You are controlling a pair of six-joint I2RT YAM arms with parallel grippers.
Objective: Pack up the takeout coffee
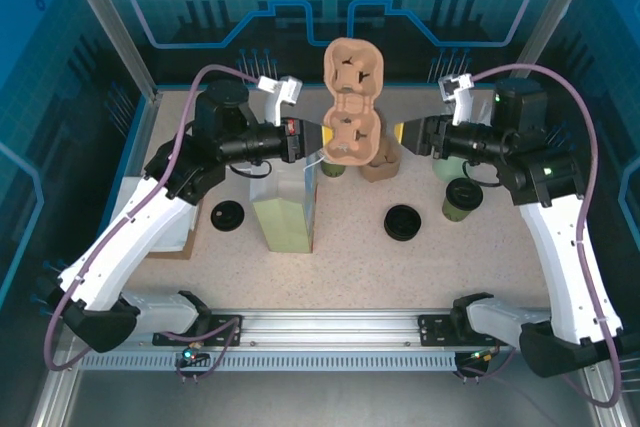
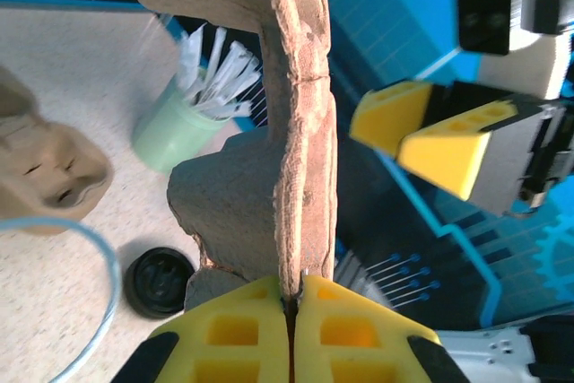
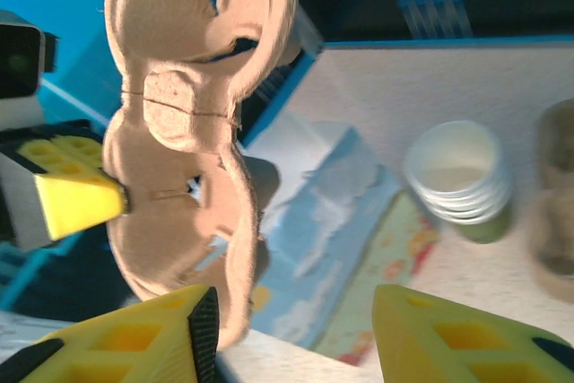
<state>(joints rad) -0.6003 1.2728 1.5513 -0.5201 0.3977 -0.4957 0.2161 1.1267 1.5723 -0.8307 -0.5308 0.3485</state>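
1. Worktop: pale and speckled. A tall paper bag stands left of centre.
2. Carrier: a moulded pulp cup holder, raised in the air over the middle of the worktop. Its length runs away from the arms.
3. Left tool: closed on the carrier's thin edge. It looks to be the only grip, so the soft pulp could sag, tear or slip out if the arm swings quickly.
4. Right tool: jaws apart and gripping nothing, with the carrier just beside one finger. Closing carelessly here could crush or shove the carrier.
5. Coffee: a small green cup on the worktop right of centre, just beside the right arm and well apart from the carrier. A low sweep of that arm could knock it over. It stands upright with its long axis vertical and its top facing up. The top is dark, apparently lidded.
6. Lid: a loose black one, lying flat near the coffee's left.
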